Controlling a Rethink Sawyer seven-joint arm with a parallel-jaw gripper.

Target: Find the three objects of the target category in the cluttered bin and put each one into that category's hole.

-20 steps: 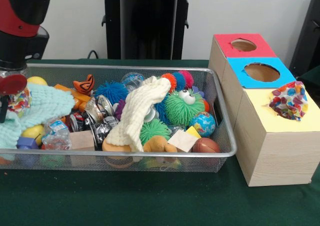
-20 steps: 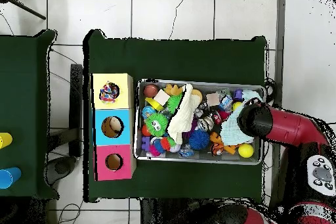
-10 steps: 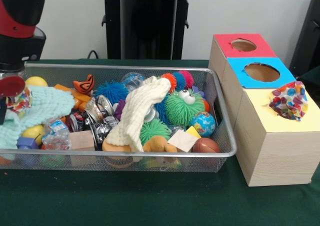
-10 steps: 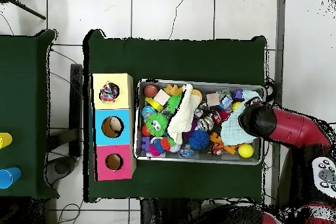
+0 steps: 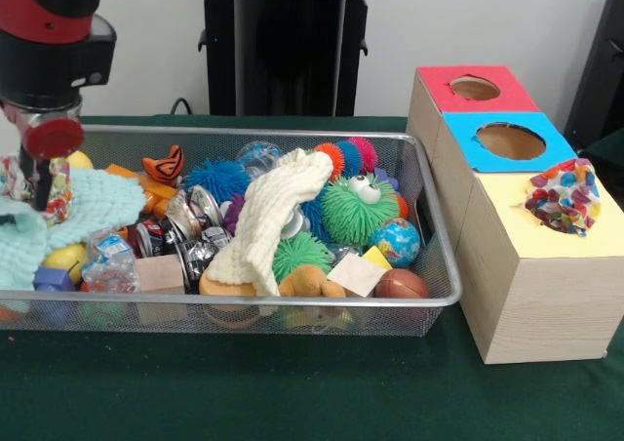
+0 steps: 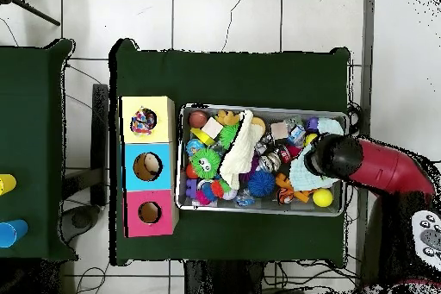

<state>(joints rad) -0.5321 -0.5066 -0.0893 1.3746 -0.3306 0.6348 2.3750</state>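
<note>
The wire mesh bin (image 5: 244, 305) is full of toys; it also shows in the overhead view (image 6: 258, 212). My gripper (image 5: 39, 189) is at the bin's left end, open at a patchwork ball (image 5: 60, 189) that lies on the clutter. In the overhead view the arm's head (image 6: 336, 157) hides both. Another patchwork ball (image 5: 564, 197) sits in the round hole of the yellow-topped box (image 5: 531, 236), seen from above as well (image 6: 144, 121). No third patchwork ball shows.
The blue-topped box (image 5: 507, 140) and the red-topped box (image 5: 475, 90) stand behind the yellow one. In the bin lie a cream cloth (image 5: 273, 217), a mint cloth (image 5: 93, 202), a green spiky ball with eyes (image 5: 356, 210) and a globe ball (image 5: 395, 241).
The gripper has risen a little at the bin's left end, and the patchwork ball has stayed on the mint cloth. Nothing else has moved.
</note>
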